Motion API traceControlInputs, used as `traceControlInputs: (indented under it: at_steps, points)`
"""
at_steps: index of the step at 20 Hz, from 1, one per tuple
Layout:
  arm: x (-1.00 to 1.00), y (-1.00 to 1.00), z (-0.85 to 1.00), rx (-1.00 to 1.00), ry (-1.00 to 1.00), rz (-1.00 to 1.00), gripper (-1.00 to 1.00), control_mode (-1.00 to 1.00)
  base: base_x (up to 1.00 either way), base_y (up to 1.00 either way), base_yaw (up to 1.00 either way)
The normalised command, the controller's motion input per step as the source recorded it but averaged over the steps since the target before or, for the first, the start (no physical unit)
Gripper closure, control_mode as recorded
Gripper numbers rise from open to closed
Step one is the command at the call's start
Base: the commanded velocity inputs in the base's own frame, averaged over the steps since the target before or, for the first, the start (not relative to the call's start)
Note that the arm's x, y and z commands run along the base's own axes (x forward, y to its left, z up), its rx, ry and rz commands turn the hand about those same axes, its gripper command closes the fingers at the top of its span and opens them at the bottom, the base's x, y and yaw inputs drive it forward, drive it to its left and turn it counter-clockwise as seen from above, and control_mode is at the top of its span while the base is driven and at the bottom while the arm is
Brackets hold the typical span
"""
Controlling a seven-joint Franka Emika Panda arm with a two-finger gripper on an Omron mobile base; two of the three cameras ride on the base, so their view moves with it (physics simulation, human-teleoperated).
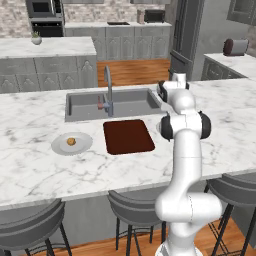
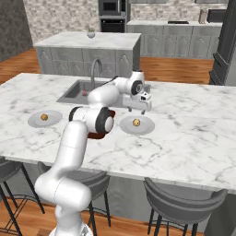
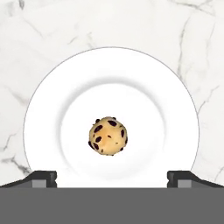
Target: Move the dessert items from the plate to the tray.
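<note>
Now end effector [image 2: 144, 109] jaws wide apart, holding nothing, above plate [image 3: 52, 100] w/ cookie [image 3: 108, 135] at center frame. Second cookie [image 1: 71, 141] on left plate [image 1: 59, 146]; tray [image 1: 128, 136] bare on counter [image 1: 30, 170].

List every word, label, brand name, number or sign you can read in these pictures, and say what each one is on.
There is no readable text anywhere in these views.
The plate and the cookie on it: no markings, only dark chips.
The tray: plain dark red-brown, no label.
The oven at the back wall: its panel is too small and blurred to show any characters.
The gripper: no lettering visible.
</note>
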Motion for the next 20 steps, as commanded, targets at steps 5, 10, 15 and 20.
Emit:
traceControlInputs:
  at_steps: [5, 10, 15, 20]
  points:
    - [0.25, -0.05, -0.23, 0.0, 0.0, -0.01, -1.0, -1.0, 0.0, 0.0, 0.0]
    - [0.08, 0.0, -0.19, 0.0, 0.0, 0.0, -1.0, -1.0, 0.0, 0.0, 0.0]
    - [0.0, 0.0, -0.27, 0.0, 0.01, 0.0, -1.0, -1.0, 0.0, 0.0, 0.0]
    - [0.0, 0.0, -0.31, 0.0, 0.0, 0.0, -1.0, -1.0, 0.0, 0.0, 0.0]
